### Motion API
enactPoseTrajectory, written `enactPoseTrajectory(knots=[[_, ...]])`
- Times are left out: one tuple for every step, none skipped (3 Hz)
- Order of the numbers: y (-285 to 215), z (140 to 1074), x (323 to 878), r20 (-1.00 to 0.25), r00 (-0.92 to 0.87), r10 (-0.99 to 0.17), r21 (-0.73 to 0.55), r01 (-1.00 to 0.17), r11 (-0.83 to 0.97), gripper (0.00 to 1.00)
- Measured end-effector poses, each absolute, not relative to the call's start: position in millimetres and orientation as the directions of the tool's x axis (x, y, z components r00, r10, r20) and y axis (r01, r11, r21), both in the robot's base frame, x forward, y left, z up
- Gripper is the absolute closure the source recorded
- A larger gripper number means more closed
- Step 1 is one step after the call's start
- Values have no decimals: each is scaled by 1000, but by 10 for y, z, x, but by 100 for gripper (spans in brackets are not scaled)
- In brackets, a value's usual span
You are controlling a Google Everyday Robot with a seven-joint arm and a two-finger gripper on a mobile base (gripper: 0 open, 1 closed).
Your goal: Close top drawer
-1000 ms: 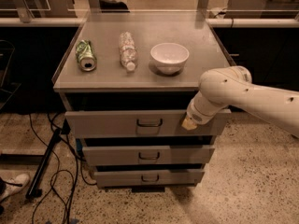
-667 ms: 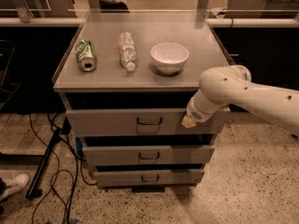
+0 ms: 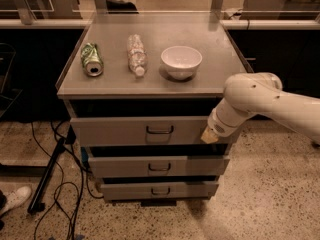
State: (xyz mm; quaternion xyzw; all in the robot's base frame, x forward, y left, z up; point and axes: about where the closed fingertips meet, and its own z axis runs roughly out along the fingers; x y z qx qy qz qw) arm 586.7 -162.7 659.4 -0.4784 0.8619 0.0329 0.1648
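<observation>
The top drawer (image 3: 115, 132) sits just under the top of the table (image 3: 155, 31). It stands partly pulled out, with a dark gap showing between its flat grey front and the top's edge. Its small dark wire handle (image 3: 160, 130) is at the middle of the front. The gripper (image 3: 209, 135) is moving just off the right end of that front, well to the right of the handle. The jaws show as a single pale tip with no gap between them, so they look drawn together, with nothing held. The white arm (image 3: 260, 101) reaches in from the right edge and bends down to the drawer. Below are the middle drawer (image 3: 125, 167) and the bottom drawer (image 3: 125, 190), each with its own handle and a dark gap above its front. On the table, a green can (image 3: 91, 60) lies on its side at the left and a clear plastic bottle (image 3: 136, 54) lies beside it. A white bowl (image 3: 181, 61) stands upright to the right, and all three are apart from one another. The speckled floor (image 3: 265, 204) carries black cables (image 3: 65, 194) at the left, and a white shoe (image 3: 15, 199) shows in the lower left corner.
</observation>
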Motion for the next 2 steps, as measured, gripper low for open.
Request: enactPoseTrajectory(knots=[[-1823, 6733, 5385, -300, -537, -789, -47, -817, 574, 100], [-1881, 6768, 5317, -299, -546, -783, -47, -811, 584, 82]])
